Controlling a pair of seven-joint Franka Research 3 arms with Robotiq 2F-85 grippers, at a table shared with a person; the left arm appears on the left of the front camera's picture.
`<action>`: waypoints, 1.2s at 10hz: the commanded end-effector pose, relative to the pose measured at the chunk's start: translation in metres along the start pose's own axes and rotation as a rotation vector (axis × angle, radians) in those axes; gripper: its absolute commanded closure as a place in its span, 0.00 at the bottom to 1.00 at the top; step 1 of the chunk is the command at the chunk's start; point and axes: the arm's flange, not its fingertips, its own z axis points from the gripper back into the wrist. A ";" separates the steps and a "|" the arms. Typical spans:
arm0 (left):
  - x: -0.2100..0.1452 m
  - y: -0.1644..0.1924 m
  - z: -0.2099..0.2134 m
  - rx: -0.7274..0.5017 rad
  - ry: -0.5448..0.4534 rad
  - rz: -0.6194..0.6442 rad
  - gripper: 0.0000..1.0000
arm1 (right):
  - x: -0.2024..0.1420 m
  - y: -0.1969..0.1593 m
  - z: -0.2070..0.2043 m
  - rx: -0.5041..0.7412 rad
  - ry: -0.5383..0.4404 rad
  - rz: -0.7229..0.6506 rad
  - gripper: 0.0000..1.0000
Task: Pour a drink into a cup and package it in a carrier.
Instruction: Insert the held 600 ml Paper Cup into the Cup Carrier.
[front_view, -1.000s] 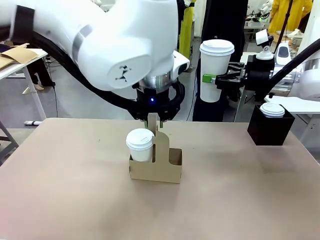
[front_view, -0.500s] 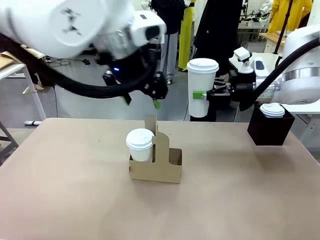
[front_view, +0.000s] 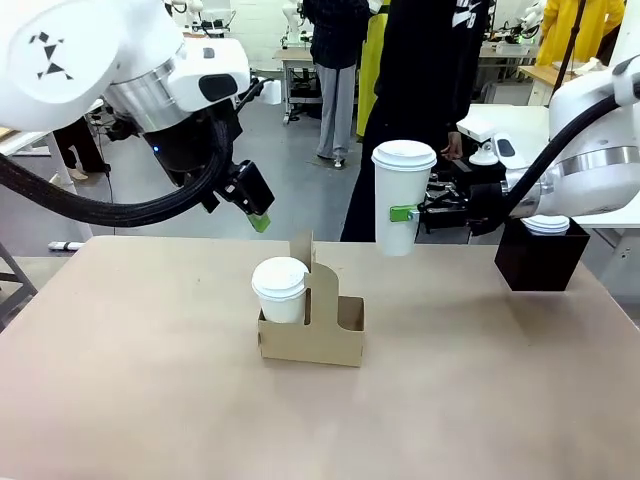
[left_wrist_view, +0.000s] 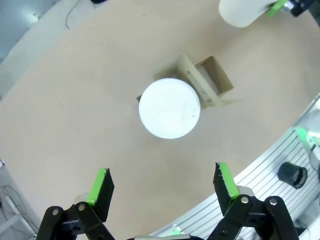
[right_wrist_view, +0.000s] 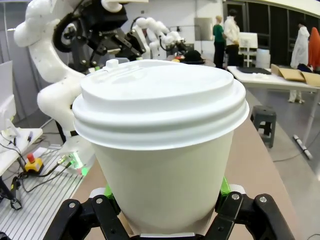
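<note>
The right hand (front_view: 404, 213) is gripping the tall cup (front_view: 403, 195) by its lower wall, a green pad pressing in on each side, and is holding it upright in the air. The tall cup is hanging above the counter (front_view: 150, 380), behind and to the right of the carrier (front_view: 322, 338) and apart from it. It is a smooth white tapered paper cup, and a ridged white plastic lid is sitting snugly on its top. The lid is hiding whatever is inside.

The left hand (left_wrist_view: 162, 184) is hovering high over the counter with its two fingers spread wide and gripping nothing.

The carrier is standing flat near the middle of the counter. It is a low box of matte brown cardboard, with a tall flat handle rising from its centre. Its left slot is holding a short cup (front_view: 280, 287), also white and lidded.

At the counter's far right, a square black box (front_view: 540, 265) is cradling another lidded cup (front_view: 547, 224).
</note>
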 end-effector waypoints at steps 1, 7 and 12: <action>0.008 -0.009 0.007 -0.014 -0.006 0.047 0.00 | 0.006 0.000 -0.003 -0.042 -0.009 0.005 0.19; -0.045 0.063 -0.014 0.041 -0.023 -0.059 0.00 | -0.027 0.009 -0.047 0.216 -0.061 0.072 0.19; -0.065 0.103 -0.031 -0.021 -0.099 0.027 0.00 | -0.060 0.012 -0.079 0.361 -0.144 0.071 0.19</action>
